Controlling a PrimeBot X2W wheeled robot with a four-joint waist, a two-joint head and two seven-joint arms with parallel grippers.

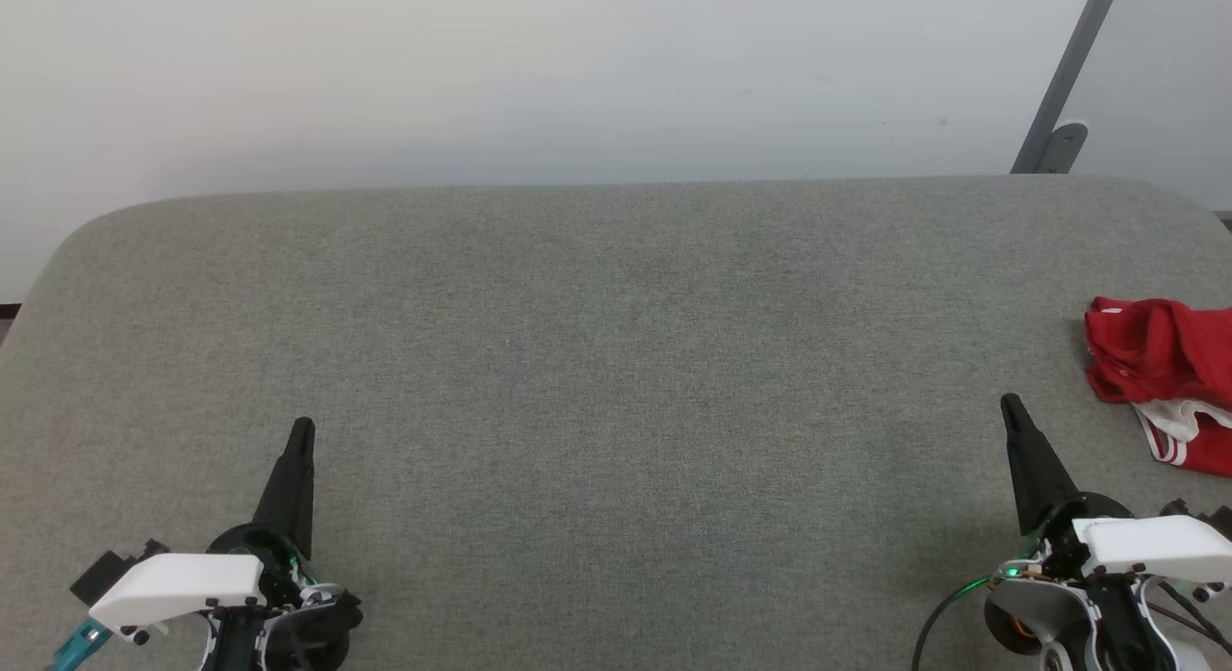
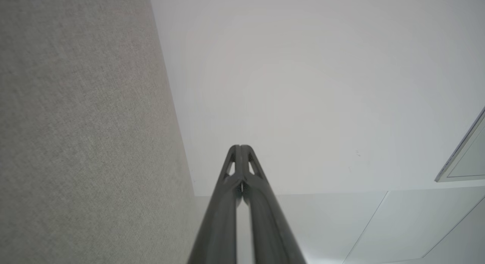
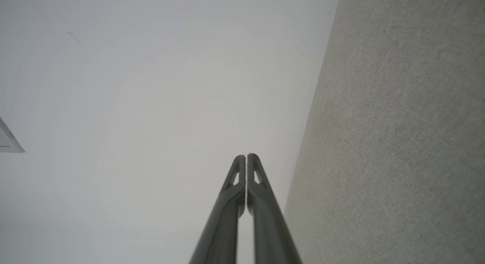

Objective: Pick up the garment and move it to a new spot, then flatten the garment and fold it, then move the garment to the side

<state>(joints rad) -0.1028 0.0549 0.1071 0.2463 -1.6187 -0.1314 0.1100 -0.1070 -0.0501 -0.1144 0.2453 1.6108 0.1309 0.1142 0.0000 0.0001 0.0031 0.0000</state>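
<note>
The garment [image 1: 1160, 368] lies crumpled at the far right edge of the grey table [image 1: 616, 363], red with a bit of white, red-striped trim showing; part of it runs out of the head view. My right gripper [image 1: 1010, 402] is shut and empty, its tip a short way left of and below the garment, apart from it. At the lower left my left gripper [image 1: 302, 426] is shut and empty too. In the left wrist view the left gripper [image 2: 240, 146] has its fingers pressed together. The right gripper [image 3: 246, 155] looks the same in the right wrist view.
A pale wall [image 1: 577, 74] rises behind the table's rounded far edge. A grey metal strut with a bracket [image 1: 1059, 103] leans at the back right. Wide bare table surface spreads between and beyond both grippers.
</note>
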